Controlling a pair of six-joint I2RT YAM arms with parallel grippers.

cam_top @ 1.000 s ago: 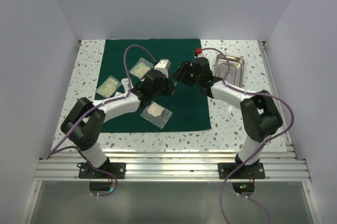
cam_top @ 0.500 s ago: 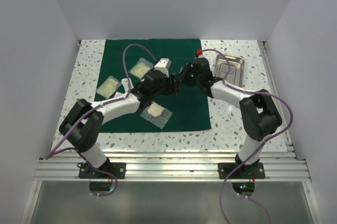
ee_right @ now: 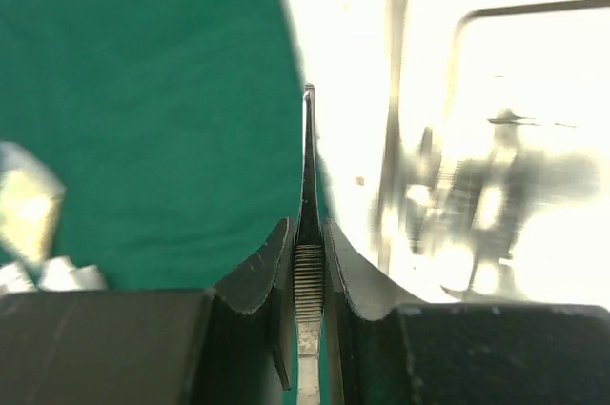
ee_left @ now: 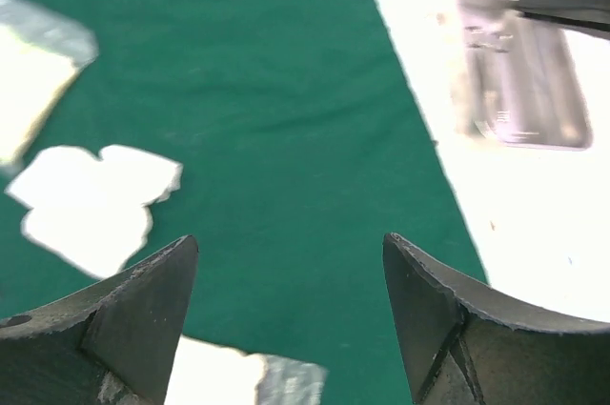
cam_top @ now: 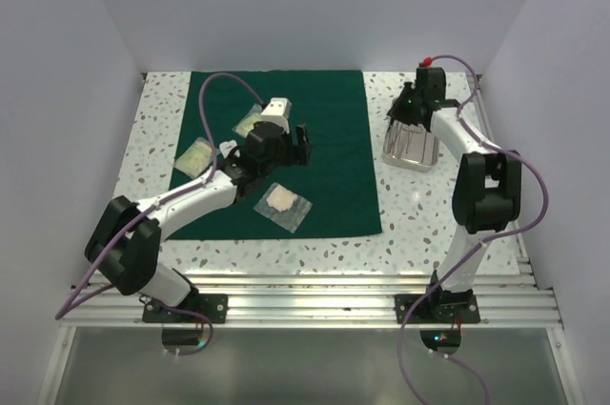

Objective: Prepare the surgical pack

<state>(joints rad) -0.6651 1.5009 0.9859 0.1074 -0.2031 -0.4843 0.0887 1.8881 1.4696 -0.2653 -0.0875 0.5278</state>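
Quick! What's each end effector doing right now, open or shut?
Left end effector: open, holding nothing.
Right end effector: closed on a thin shiny steel instrument.

Dk green cloth [cam_top: 329,138], speckled white table [cam_top: 429,205], silver steel tray [cam_top: 412,146].

Speckled white tabletop [cam_top: 410,224]; plain white walls [cam_top: 305,5] around it; aluminium rails [cam_top: 315,305] along the near edge

The cloth [cam_top: 324,129] is matt dark green fabric. The tray [cam_top: 412,148] is polished steel, mirror-bright. The pouch [cam_top: 284,205] is clear glossy plastic over white gauze. The worktop [cam_top: 429,224] looks like smooth speckled stone. The instrument [ee_right: 309,148] is thin bare steel, partly ribbed. The right claw [ee_right: 307,233] is matt black plastic.
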